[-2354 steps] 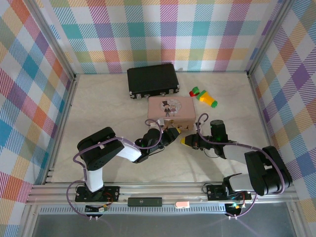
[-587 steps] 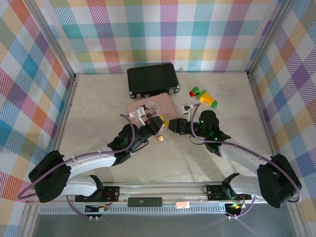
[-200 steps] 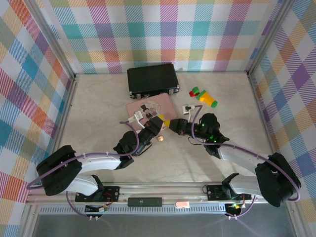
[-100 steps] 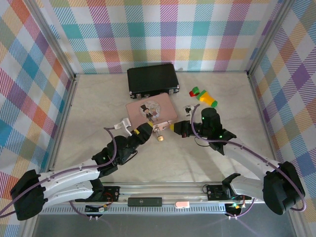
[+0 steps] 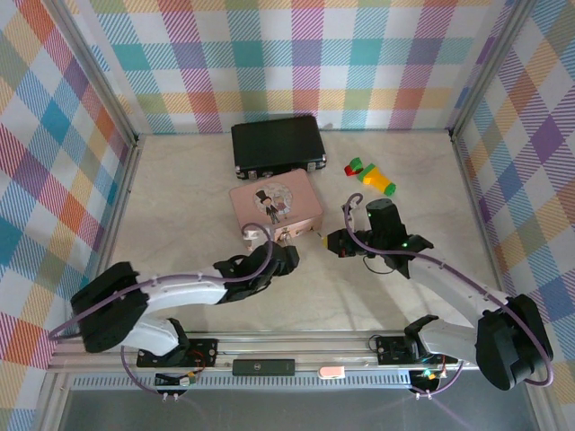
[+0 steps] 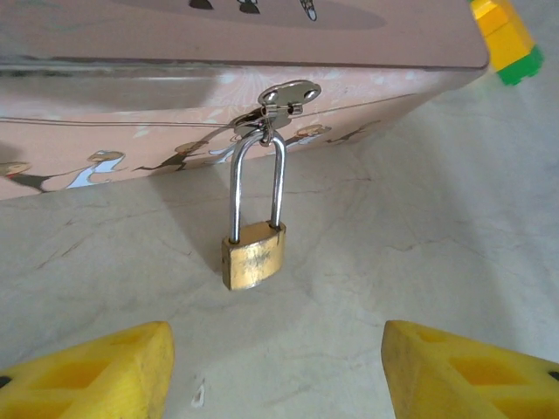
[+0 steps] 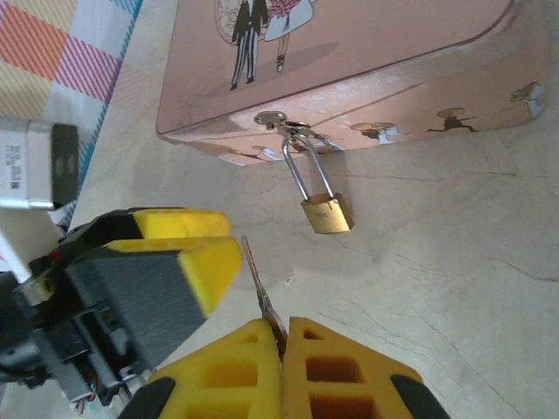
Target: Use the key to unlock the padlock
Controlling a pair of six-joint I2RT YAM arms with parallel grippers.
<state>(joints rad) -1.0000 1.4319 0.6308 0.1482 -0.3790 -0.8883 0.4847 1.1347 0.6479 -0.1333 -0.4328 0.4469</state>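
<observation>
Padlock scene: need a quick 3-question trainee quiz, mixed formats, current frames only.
1. True or false: the key is already inserted in the padlock.
2. Multiple choice: the left hand is A) open, with the padlock ahead of it; B) shut on the padlock; C) shut on the key.
3. Short answer: which hand pinches the key, and what does the padlock's shackle hang from?

Key
1. False: the key is off to one side of the padlock, clear of it.
2. A.
3. The right hand; the clasp of the pink tin.
</observation>
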